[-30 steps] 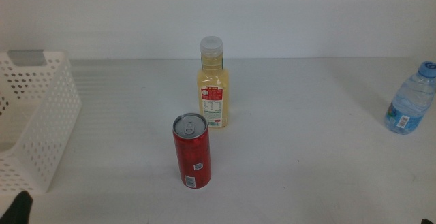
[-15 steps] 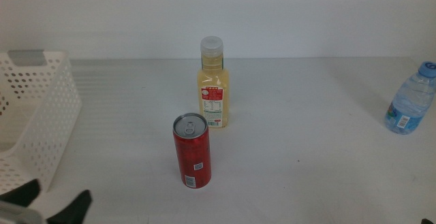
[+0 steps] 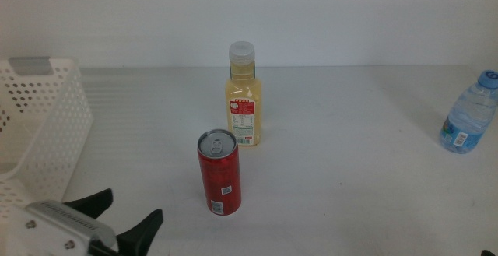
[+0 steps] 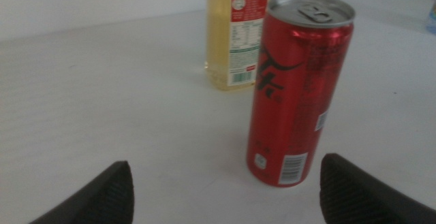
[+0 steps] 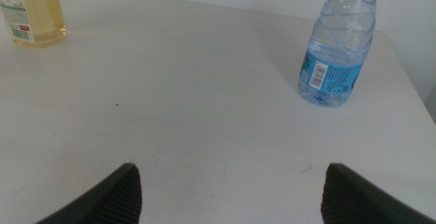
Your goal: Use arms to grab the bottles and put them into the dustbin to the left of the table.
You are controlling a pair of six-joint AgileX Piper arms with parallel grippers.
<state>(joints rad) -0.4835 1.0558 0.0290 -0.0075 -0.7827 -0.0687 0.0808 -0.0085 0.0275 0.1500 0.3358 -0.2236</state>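
White tabletop (image 3: pixel 373 201), middle view: left hand (image 3: pixel 124 219), jaws wide, is moving beside the dustbin (image 3: pixel 47 131), upright red can (image 3: pixel 219 172) just rightward. Left wrist: can standing ahead between jaws. Right wrist: right hand (image 5: pixel 228 197) wide, water bottle (image 5: pixel 338 50) ahead.

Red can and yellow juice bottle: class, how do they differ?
The red can is opaque with a silver pull-tab top; the yellow juice bottle is translucent with a white cap. The can has straight sides; the bottle narrows to a neck. The can stands nearer the camera. Both are upright on the table.
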